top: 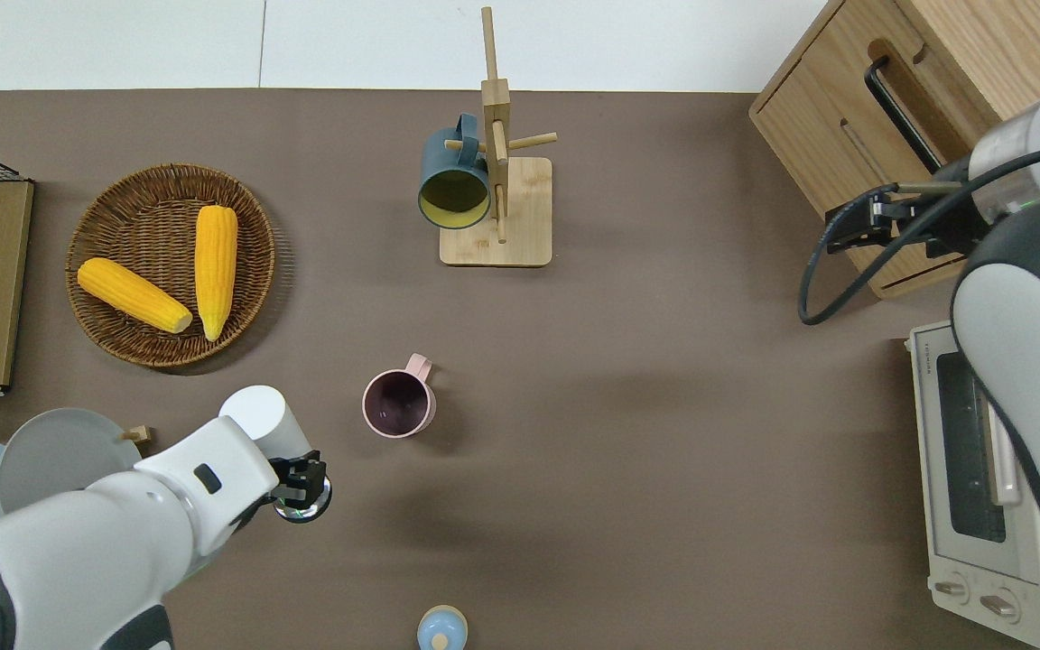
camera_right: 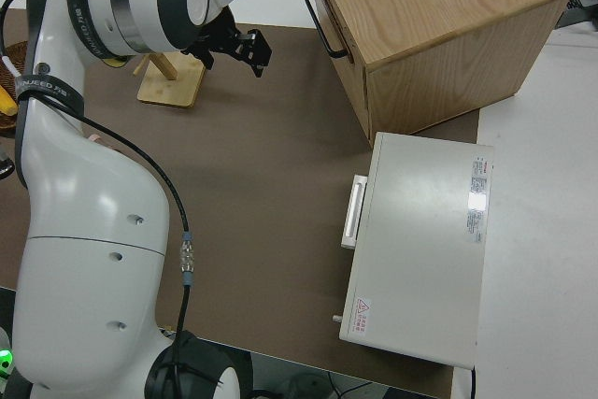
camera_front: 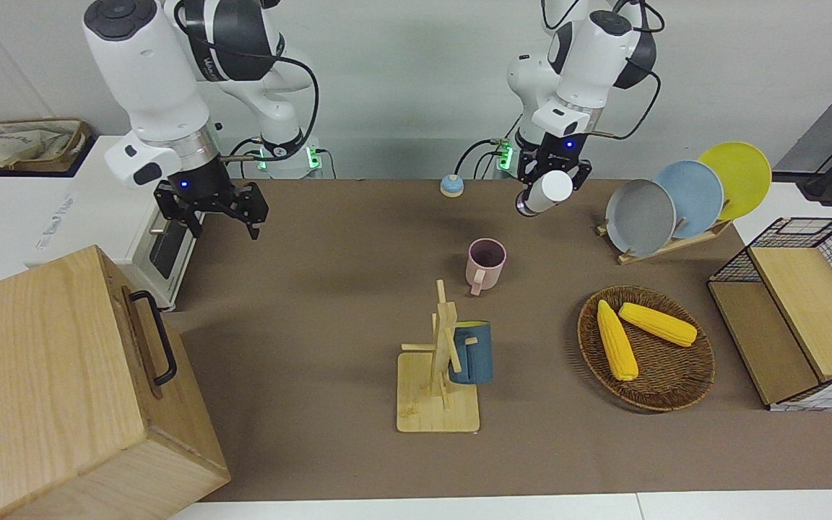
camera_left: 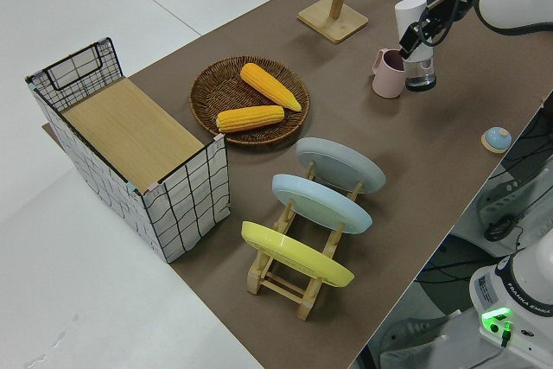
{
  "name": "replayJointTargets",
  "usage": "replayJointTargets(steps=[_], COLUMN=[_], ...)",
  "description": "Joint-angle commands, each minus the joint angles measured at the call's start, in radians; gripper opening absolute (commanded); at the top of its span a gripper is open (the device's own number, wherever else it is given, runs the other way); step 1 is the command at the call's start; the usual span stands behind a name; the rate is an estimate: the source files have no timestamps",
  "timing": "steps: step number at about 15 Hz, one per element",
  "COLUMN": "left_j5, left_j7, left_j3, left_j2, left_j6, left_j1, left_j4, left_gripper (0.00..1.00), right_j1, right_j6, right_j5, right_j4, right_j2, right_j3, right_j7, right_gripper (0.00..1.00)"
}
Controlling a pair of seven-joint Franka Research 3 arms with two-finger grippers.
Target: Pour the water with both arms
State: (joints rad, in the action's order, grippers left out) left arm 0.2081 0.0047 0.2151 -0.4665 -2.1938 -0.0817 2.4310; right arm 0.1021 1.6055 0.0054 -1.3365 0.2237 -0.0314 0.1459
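Observation:
My left gripper (camera_front: pixel 547 186) (top: pixel 300 481) (camera_left: pixel 420 34) is shut on a white bottle (camera_front: pixel 553 189) (top: pixel 258 413) (camera_left: pixel 408 16) with a clear base. It holds the bottle tilted in the air, white end pointing away from the robots. The bottle is over the brown table mat, apart from a pink mug (camera_front: pixel 486 261) (top: pixel 399 404) (camera_left: pixel 388 73) and toward the left arm's end of the table from it. The mug stands upright with a dark inside. My right gripper (camera_front: pixel 224 217) (top: pixel 868 221) (camera_right: pixel 238 49) hangs open and empty at the right arm's end of the table.
A wooden mug tree (camera_front: pixel 439 375) carries a blue mug (camera_front: pixel 471 352). A wicker basket (camera_front: pixel 676 390) holds two corn cobs. Also present are a plate rack (camera_front: pixel 676 198), a wire crate (camera_front: pixel 799 310), a wooden box (camera_front: pixel 62 390), a toaster oven (top: pixel 980 469) and a small blue object (camera_front: pixel 451 185).

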Motion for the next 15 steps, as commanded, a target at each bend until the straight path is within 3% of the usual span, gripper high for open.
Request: replayJointTargets(steps=[1,8,15], left_j5=[0.022,0.030,0.019], left_j7=[-0.018,-0.037,-0.038], left_j3=[0.052,0.151,0.167], left_j2=[-0.043,0.041,0.190], left_j6=[-0.035,-0.029,0.034], left_j1=[-0.023,-0.021,-0.016], left_j4=[0.048,0.040,-0.044], left_gripper=[0.00,0.00,0.00], right_j1=[-0.038,-0.050,-0.050], right_j6=[0.002,0.002,0.002], right_j5=[-0.006,-0.004,-0.004], right_j4=[-0.027,-0.024,-0.024], right_j2=[-0.026,-0.027,-0.027], right_j3=[0.022,0.027,0.028], right_j7=[-0.025,-0.023,-0.023], right_gripper=[0.996,0.996,0.996])
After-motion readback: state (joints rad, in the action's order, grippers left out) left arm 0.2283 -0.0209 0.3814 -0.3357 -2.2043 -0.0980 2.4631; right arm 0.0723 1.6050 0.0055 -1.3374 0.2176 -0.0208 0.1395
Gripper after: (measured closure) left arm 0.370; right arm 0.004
